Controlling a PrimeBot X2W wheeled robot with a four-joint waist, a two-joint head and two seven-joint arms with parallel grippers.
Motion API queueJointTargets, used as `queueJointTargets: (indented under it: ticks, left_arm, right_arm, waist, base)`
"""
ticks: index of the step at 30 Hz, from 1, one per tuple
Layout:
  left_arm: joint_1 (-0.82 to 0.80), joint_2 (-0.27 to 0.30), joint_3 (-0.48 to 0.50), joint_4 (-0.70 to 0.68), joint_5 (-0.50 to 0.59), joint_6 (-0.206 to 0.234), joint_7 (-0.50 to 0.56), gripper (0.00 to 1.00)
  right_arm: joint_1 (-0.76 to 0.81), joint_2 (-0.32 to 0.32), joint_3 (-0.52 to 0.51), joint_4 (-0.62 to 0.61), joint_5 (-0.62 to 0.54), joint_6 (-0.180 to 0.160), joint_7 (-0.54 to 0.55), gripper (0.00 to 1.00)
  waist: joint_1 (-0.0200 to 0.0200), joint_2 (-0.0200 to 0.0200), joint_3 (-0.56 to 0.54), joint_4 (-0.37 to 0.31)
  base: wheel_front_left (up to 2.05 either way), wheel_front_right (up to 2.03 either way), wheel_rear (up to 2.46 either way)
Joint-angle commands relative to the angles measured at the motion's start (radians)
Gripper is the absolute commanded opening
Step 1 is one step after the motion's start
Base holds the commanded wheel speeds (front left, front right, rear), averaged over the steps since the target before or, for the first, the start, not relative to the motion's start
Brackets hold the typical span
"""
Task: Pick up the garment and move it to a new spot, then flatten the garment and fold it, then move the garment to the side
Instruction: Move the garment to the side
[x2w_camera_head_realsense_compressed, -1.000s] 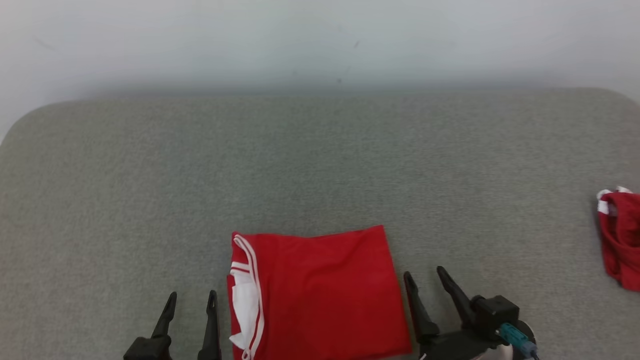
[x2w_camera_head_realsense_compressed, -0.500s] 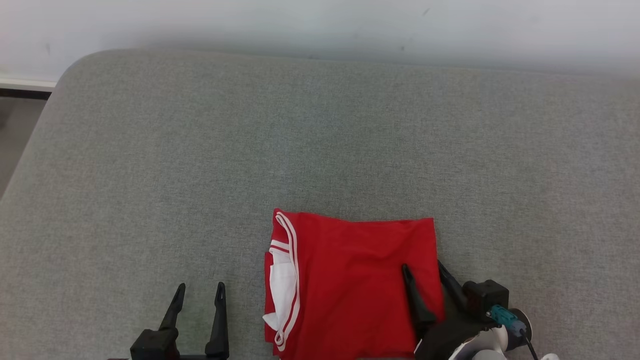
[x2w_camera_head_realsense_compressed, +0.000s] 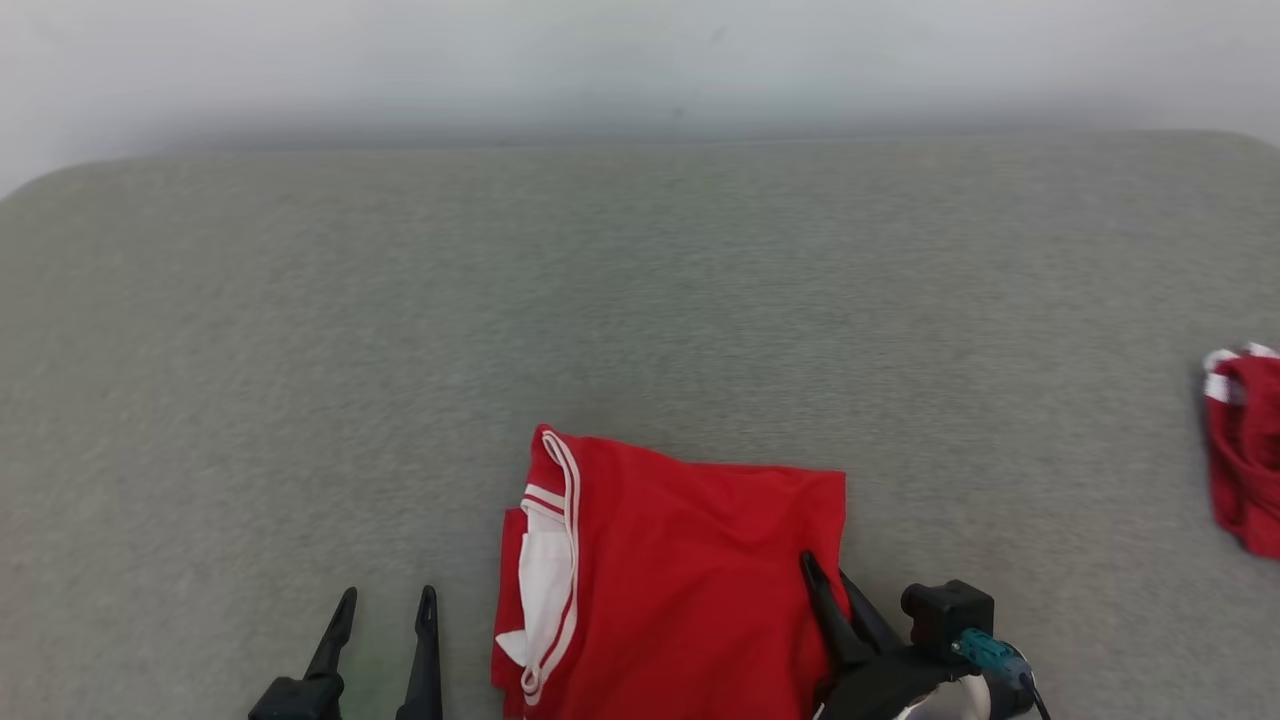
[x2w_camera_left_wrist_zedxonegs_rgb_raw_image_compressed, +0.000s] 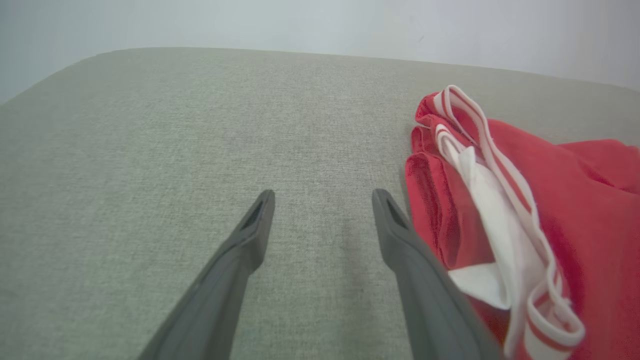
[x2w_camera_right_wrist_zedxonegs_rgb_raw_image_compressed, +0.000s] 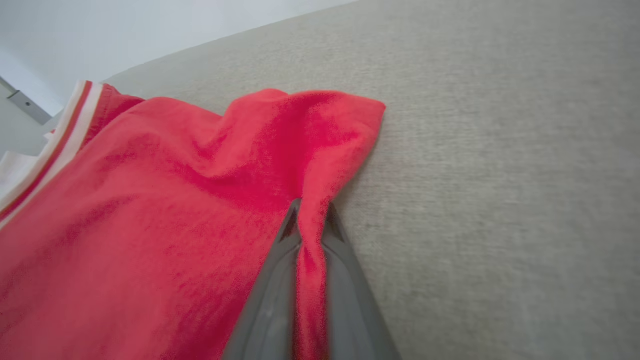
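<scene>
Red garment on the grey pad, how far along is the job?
Done: the red garment lies folded into a neat rectangle on the grey pad. In hand: the right gripper is shut on its right edge, fabric pinched up between its jaws; the left gripper hangs open beside its left edge. Left: letting go of it.

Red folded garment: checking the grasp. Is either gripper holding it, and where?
Right gripper pinches the folded red fabric garment with white trim by a cloth ridge at its right edge; left gripper is open, empty.
</scene>
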Motion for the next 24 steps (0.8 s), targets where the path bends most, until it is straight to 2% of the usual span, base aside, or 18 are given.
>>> queueJointTargets:
  ticks: [1, 7, 17, 24]
  left_arm:
    - [0.007, 0.0, 0.004, 0.002, 0.014, -0.008, -0.003, 1.0]
    - [-0.015, 0.0, 0.008, 0.005, 0.027, -0.025, -0.003, 1.0]
    - [-0.013, 0.001, 0.006, 0.004, 0.048, -0.049, -0.003, 1.0]
    - [-0.092, 0.004, -0.044, 0.029, 0.078, -0.064, -0.003, 1.0]
  right_arm:
    - [0.032, -0.009, -0.012, 0.01, 0.013, -0.005, 0.006, 0.0]
    - [0.043, -0.006, -0.013, -0.002, 0.021, -0.004, 0.004, 0.0]
    - [0.046, -0.006, 0.004, -0.032, 0.056, -0.004, 0.004, 0.0]
    - [0.058, -0.004, -0.038, -0.102, 0.091, -0.004, 0.004, 0.0]
  waist:
    - [-0.0001, -0.0001, -0.065, -0.169]
    - [-0.0001, -0.0001, -0.065, -0.334]
    - [-0.0001, -0.0001, -0.055, -0.562]
    - [-0.0001, -0.0001, -0.002, -0.599]
  base:
    - [0.0, 0.0, 0.0]
    - [0.0, 0.0, 0.0]
    - [0.0, 0.0, 0.0]
    - [0.0, 0.0, 0.0]
